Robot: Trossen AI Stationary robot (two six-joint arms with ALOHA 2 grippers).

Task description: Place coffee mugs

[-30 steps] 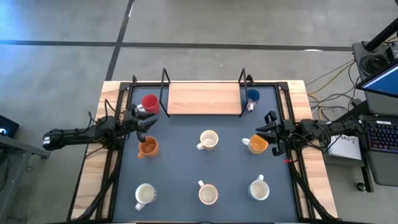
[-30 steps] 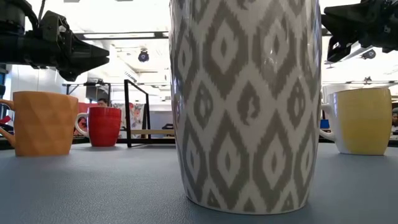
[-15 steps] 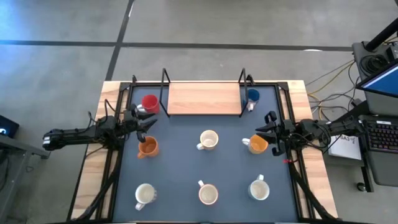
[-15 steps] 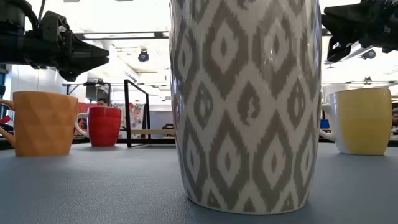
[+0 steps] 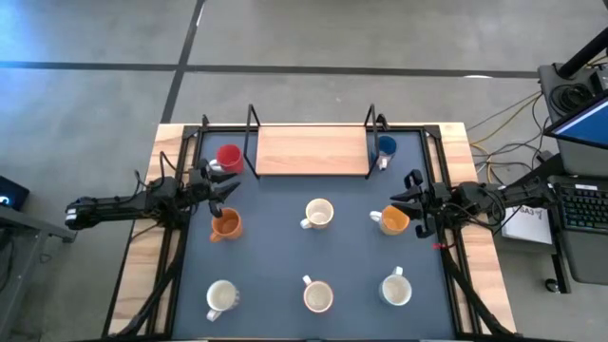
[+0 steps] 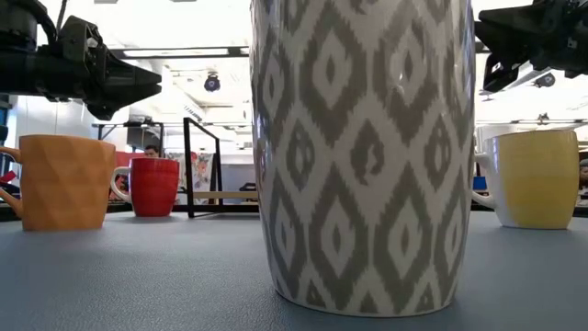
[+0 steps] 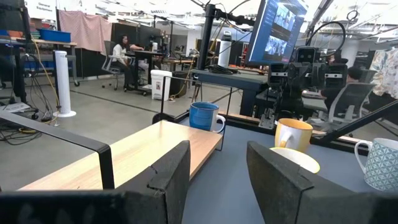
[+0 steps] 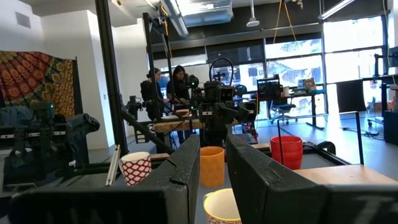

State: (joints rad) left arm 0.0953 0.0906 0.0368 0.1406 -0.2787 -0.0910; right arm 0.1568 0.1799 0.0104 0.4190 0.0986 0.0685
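Note:
Eight mugs stand upright on their bases on the dark mat. The red mug [image 5: 228,157] and the blue mug [image 5: 386,147] flank the wooden shelf [image 5: 312,150]. An orange mug [image 5: 225,225], a white mug [image 5: 318,215] and a yellow-orange mug [image 5: 393,220] form the middle row. Three white mugs [image 5: 221,298] [image 5: 318,296] [image 5: 395,288] stand along the near edge. My left gripper [image 5: 228,187] [image 7: 217,155] hovers open between the red and orange mugs. My right gripper [image 5: 410,204] [image 8: 212,149] hovers open just right of the yellow-orange mug. Both touch nothing.
The shelf's black metal frame [image 5: 252,142] rises at the far side. A patterned grey-and-white mug [image 6: 363,156] fills the low view's middle. Beside the table's right edge are a keyboard and cables [image 5: 579,204]. People sit in the room beyond [image 8: 165,87].

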